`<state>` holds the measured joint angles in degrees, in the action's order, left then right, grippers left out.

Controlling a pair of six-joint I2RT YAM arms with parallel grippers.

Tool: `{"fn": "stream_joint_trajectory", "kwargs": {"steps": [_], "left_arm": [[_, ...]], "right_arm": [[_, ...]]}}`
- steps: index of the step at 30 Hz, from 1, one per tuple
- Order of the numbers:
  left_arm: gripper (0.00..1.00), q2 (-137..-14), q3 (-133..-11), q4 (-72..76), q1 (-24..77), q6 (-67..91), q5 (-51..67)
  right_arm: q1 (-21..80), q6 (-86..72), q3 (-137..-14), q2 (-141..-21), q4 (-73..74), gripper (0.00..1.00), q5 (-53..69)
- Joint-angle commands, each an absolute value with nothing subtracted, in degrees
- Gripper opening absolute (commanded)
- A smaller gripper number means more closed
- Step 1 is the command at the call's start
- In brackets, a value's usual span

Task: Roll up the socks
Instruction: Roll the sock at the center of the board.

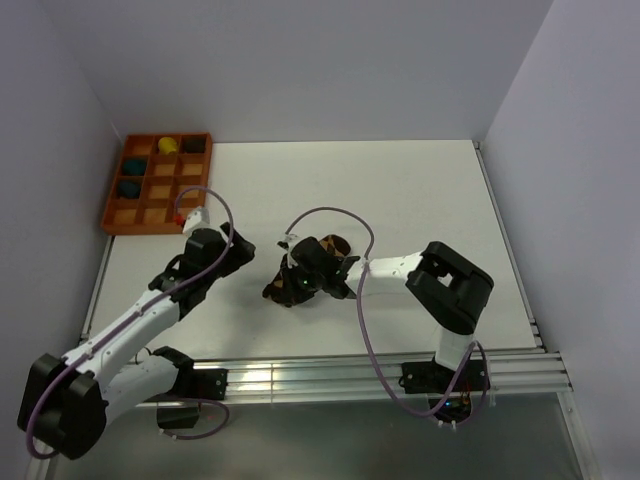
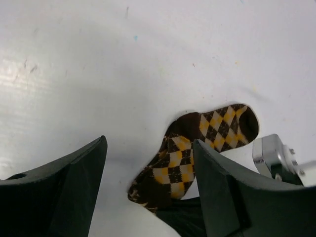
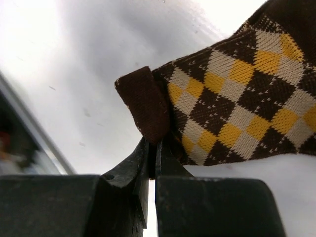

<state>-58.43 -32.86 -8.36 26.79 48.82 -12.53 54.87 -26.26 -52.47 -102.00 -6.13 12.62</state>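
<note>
— At mid-table, seen from the top camera: where are the socks (image 1: 335,244)?
— On the white table (image 1: 420,190), just ahead of both arms and partly hidden under the right arm (image 1: 400,268). The left arm (image 1: 150,310) reaches in close beside them. My reading is that one side grips the fabric so a roll can start.
— Left wrist camera?
— The left claw (image 2: 149,143) is released, fingers spread wide, nothing between them. The socks lie on the table beyond its tips, bent in the middle. I cannot confirm any contact.
— Right wrist camera?
— The right claw (image 3: 152,145) is clenched, its tips pinched tight on the dark-brown cuff (image 3: 143,103), which stands up from the checked part. I judge that this grip raises the cuff end so it can be turned over. That is opinion, not observation.
</note>
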Motion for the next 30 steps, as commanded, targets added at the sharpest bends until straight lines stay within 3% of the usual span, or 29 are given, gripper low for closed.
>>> {"fn": "stream_joint_trajectory", "kwargs": {"steps": [1, 6, 15, 24, 30], "left_arm": [[0.75, -52.8, -27.4, -12.5, 26.7, 61.2, -15.9], [0.71, -49.5, -19.8, -8.4, 28.1, 72.4, -7.0], [0.66, -56.0, -17.2, -3.1, 38.4, 80.6, -10.5], [0.53, -59.5, -17.3, -2.6, 39.2, 81.1, -14.1], [0.5, -62.0, -17.9, -1.7, 39.1, 80.0, -15.9]], "right_arm": [[54.4, -41.4, -52.3, -104.2, -10.2, 0.0, 17.0], [54.1, -49.0, -47.4, -105.1, -17.7, 0.0, 16.5], [53.8, -52.9, -45.8, -106.1, -21.8, 0.0, 14.7], [53.8, -54.1, -44.6, -107.4, -23.6, 0.0, 15.5], [53.7, -53.1, -45.3, -108.0, -23.6, 0.0, 16.1]]}}
